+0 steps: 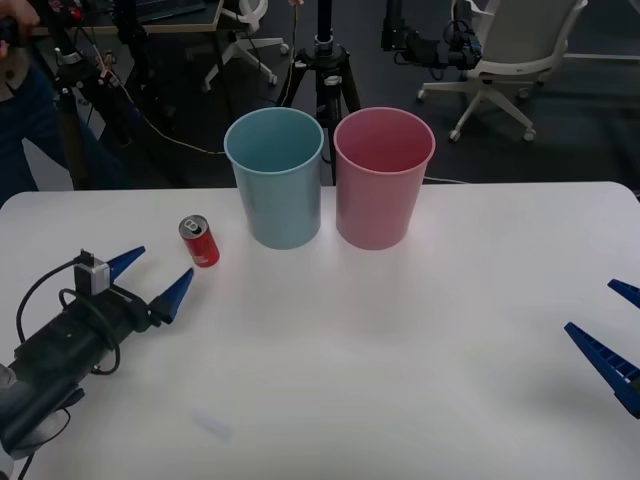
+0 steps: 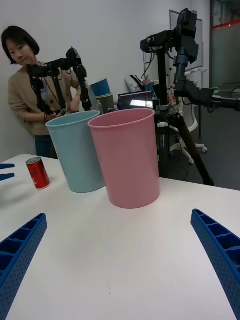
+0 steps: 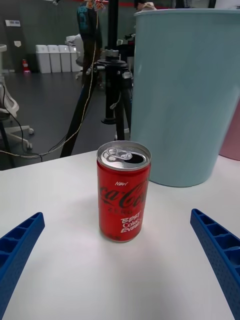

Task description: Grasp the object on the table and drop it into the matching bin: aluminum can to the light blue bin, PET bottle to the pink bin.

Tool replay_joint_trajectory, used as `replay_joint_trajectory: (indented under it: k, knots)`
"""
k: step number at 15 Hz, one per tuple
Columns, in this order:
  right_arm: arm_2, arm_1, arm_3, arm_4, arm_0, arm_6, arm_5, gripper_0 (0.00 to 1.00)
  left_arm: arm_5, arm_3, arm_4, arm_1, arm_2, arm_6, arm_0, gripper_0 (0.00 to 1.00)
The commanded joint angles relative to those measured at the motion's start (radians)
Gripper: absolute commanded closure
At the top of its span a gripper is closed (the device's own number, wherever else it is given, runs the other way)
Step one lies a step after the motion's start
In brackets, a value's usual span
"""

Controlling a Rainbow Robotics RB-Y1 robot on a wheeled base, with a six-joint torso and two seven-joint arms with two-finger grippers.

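Observation:
A small red aluminum can (image 1: 199, 241) with a silver top stands upright on the white table (image 1: 400, 340), left of the light blue bin (image 1: 275, 178). The pink bin (image 1: 384, 178) stands right beside the blue one. My left gripper (image 1: 152, 277) is open, its blue fingers a short way in front of the can and pointing at it. In the left wrist view the can (image 3: 123, 191) stands centred ahead of the two fingers, with the light blue bin (image 3: 187, 95) behind it. My right gripper (image 1: 612, 330) rests open at the table's right edge.
Tripods (image 1: 322, 60), cables and an office chair (image 1: 510, 50) stand on the floor behind the table. A person (image 2: 27, 85) stands behind the bins in the right wrist view, touching nothing on the table.

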Motion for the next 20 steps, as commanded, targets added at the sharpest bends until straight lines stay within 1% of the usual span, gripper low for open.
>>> replay_joint_trajectory:
  k: [1,4,7,8,11,15,18,20]
  knots:
    - [0.0,0.0,0.0,0.0,0.0,0.0,0.0,0.0,0.067,0.0,-0.016,-0.032,-0.028,0.0,-0.02,0.0]
    - [0.0,0.0,0.0,0.0,0.0,0.0,0.0,0.0,0.122,0.017,-0.007,-0.032,-0.084,0.003,-0.043,0.0]
    - [0.0,0.0,0.0,0.0,0.0,0.0,0.0,0.0,0.122,0.132,0.017,-0.032,-0.092,-0.009,-0.126,0.0]
    - [0.0,0.0,0.0,0.0,0.0,0.0,0.0,0.0,0.122,0.149,0.02,-0.032,-0.091,-0.014,-0.144,0.0]
    - [0.0,0.0,0.0,0.0,0.0,0.0,0.0,0.0,0.146,0.153,0.02,-0.032,-0.084,-0.022,-0.167,0.0]
    - [0.0,0.0,0.0,0.0,0.0,0.0,0.0,0.0,0.222,0.153,0.019,-0.032,-0.095,-0.025,-0.187,0.0]
    - [0.0,0.0,0.0,0.0,0.0,0.0,0.0,0.0,0.278,0.153,0.028,-0.032,-0.13,-0.018,-0.192,0.0]
    - [0.0,0.0,0.0,0.0,0.0,0.0,0.0,0.0,0.321,0.153,0.05,-0.032,-0.169,-0.014,-0.199,0.0]
